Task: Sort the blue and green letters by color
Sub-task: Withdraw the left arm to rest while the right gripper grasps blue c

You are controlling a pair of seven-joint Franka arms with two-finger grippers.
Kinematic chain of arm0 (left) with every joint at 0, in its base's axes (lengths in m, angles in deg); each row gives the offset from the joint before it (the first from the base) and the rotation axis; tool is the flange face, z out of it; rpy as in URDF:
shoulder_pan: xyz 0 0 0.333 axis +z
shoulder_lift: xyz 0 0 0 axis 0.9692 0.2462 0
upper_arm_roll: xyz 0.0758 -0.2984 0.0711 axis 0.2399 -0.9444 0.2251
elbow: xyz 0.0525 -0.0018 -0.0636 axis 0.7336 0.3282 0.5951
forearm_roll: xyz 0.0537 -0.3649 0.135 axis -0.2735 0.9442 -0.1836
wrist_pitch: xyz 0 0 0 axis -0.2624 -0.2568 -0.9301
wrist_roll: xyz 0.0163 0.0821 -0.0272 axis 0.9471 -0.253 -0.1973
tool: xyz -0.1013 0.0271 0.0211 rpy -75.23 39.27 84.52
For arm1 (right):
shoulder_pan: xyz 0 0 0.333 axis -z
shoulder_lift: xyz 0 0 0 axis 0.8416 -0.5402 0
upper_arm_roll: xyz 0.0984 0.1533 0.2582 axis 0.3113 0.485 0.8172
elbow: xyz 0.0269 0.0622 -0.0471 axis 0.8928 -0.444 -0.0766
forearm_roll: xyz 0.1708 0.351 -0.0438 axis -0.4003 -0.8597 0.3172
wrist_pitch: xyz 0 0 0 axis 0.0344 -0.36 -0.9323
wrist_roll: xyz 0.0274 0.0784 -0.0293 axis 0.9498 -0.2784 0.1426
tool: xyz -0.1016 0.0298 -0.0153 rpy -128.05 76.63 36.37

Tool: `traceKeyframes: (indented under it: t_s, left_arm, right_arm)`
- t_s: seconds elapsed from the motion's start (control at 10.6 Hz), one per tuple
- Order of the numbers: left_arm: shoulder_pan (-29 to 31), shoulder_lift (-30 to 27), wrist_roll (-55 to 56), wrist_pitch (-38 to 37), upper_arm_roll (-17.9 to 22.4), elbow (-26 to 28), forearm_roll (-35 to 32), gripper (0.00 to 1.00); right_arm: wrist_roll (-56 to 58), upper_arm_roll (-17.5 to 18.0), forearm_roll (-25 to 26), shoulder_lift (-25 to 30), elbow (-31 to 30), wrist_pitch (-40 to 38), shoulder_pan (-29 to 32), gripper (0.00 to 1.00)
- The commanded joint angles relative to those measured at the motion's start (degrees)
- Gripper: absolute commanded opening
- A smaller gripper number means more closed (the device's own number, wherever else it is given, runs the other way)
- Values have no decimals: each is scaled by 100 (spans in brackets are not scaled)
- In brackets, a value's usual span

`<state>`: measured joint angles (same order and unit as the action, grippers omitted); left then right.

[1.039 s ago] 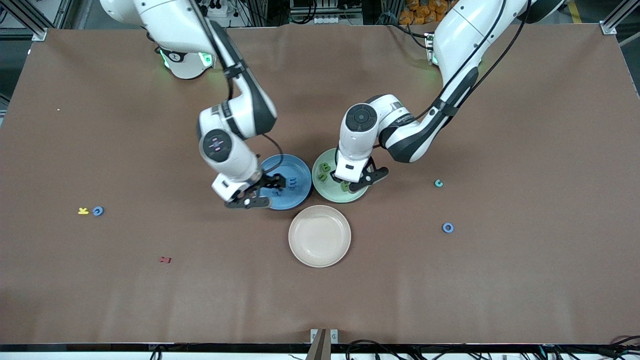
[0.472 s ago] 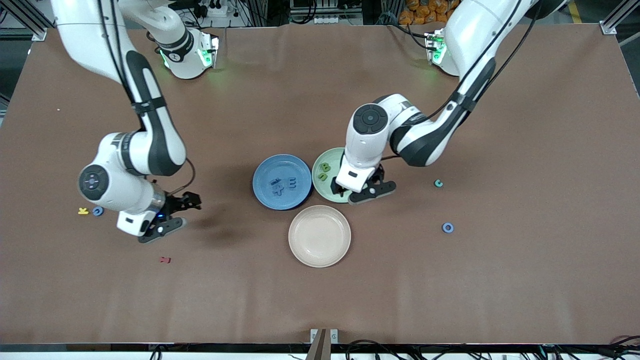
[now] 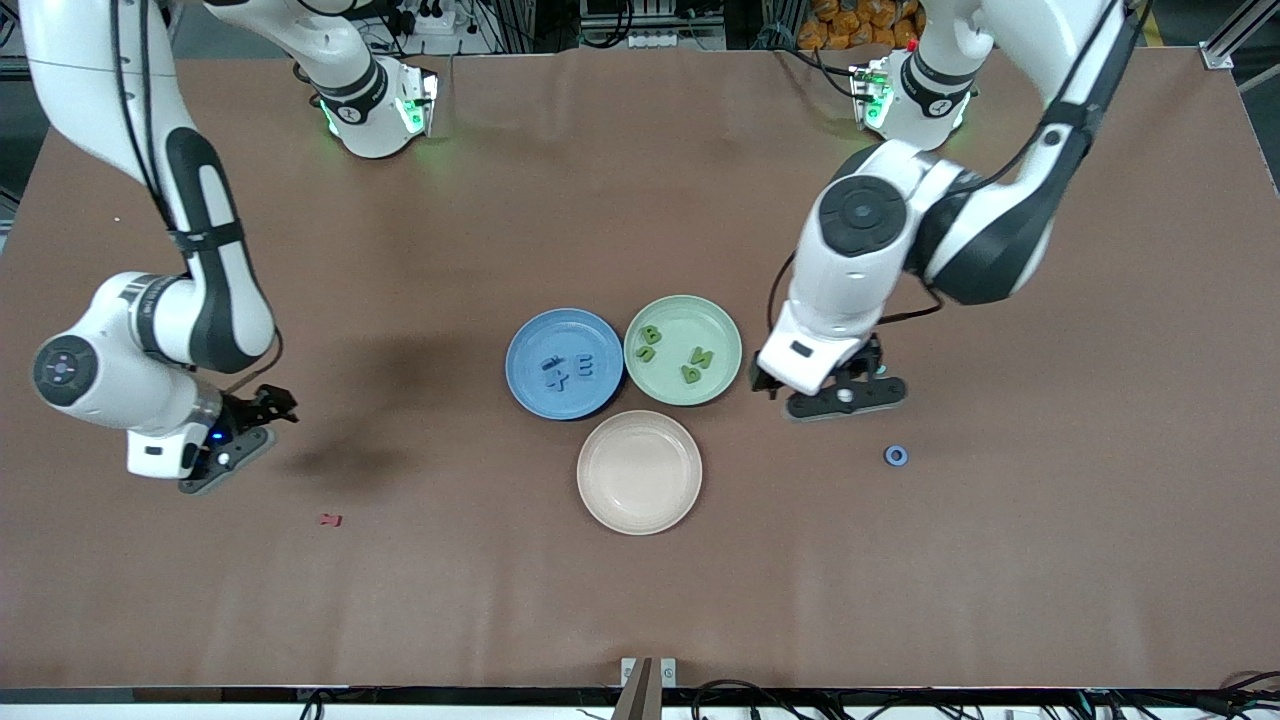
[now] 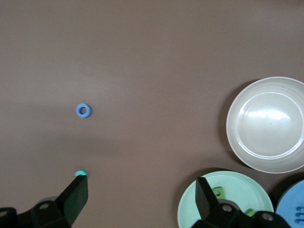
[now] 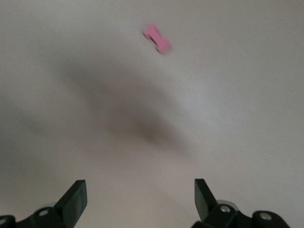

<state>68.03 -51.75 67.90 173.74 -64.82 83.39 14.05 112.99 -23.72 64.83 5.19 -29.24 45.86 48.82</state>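
Observation:
Blue letters [image 3: 566,371] lie in the blue plate [image 3: 530,345]. Green letters [image 3: 697,366] lie in the green plate [image 3: 720,335], which also shows in the left wrist view [image 4: 232,204]. A blue ring letter [image 3: 896,455] [image 4: 83,110] rests on the table toward the left arm's end. A small teal letter [image 4: 80,173] peeks out beside one fingertip of my left gripper [image 3: 842,396] [image 4: 141,192], which hangs open and empty over the table beside the green plate. My right gripper [image 3: 232,438] [image 5: 140,194] is open and empty over bare table toward the right arm's end.
An empty beige plate [image 3: 640,520] [image 4: 232,124] stands nearer to the front camera than the two coloured plates. A small dark-red letter [image 3: 330,520] [image 5: 157,38] lies on the table near my right gripper.
My left gripper opened over the green plate, left a green letter there, and moved off toward the left arm's end. The right arm swung from the blue plate to the right arm's end.

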Motion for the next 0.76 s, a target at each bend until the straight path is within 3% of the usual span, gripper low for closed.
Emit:
traceKeyframes:
  t_s: [0.0,0.19,0.66]
  left_arm:
    - [192,-457,-748,-452,19,12,398,100]
    - [559,-738,-1215,-689,-15,12,767,100]
    - [693,-1283,-1656,-1209,19,12,1189,100]
  right_arm:
    - [1896,131,84,-163,18,225,767,100]
    - [2892,131,66,-268,89,252,1006,100]
    - [3906,271,75,-252,-130,542,1445,100]
